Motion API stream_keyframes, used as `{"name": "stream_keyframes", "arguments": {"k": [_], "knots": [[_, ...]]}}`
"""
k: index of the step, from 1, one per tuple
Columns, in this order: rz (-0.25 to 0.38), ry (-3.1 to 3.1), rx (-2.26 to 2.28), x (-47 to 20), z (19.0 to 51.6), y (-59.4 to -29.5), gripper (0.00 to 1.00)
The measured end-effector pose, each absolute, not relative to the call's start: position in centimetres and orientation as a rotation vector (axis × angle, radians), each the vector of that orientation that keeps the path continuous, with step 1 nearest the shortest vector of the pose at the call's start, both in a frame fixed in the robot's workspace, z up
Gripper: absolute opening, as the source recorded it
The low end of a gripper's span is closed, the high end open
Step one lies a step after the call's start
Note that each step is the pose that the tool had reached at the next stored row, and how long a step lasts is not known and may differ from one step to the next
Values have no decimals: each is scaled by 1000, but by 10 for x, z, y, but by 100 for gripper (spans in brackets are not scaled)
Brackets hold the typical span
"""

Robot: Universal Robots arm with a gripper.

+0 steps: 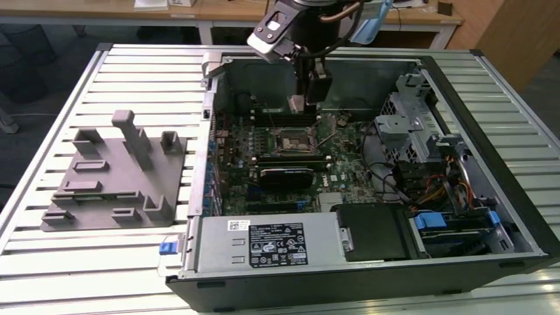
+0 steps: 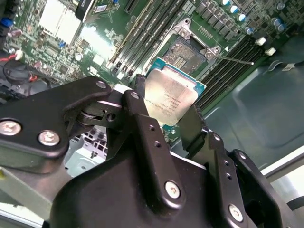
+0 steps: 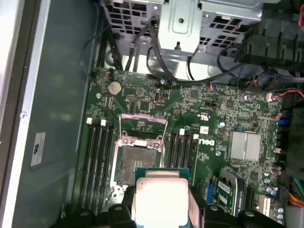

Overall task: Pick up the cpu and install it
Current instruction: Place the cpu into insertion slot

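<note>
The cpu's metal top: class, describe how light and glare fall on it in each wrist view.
In the second wrist view, the cpu, gripped by the hand, shows a patchy sheen, and a heatsink is washed out white; in the first wrist view, the cpu's top glares almost blank, while the motherboard is evenly lit.

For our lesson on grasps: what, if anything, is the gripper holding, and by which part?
The gripper holds the chip, pinched by two opposite edges; it is not yet in the socket.

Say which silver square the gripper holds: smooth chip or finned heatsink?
The smooth-topped cpu, clamped in the gripper near the empty socket. The finned heatsink is mounted on the motherboard, untouched.
</note>
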State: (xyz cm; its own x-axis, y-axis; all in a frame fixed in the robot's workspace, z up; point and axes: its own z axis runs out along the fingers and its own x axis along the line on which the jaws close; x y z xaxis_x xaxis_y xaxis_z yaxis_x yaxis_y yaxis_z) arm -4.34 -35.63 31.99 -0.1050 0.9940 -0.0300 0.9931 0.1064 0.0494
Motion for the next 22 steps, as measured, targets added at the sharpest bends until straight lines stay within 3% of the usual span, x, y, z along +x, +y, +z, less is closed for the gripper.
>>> {"name": "stream_keyframes", "arguments": {"k": [22], "knots": [[25, 2268, 2092, -43, 313, -356, 53]]}}
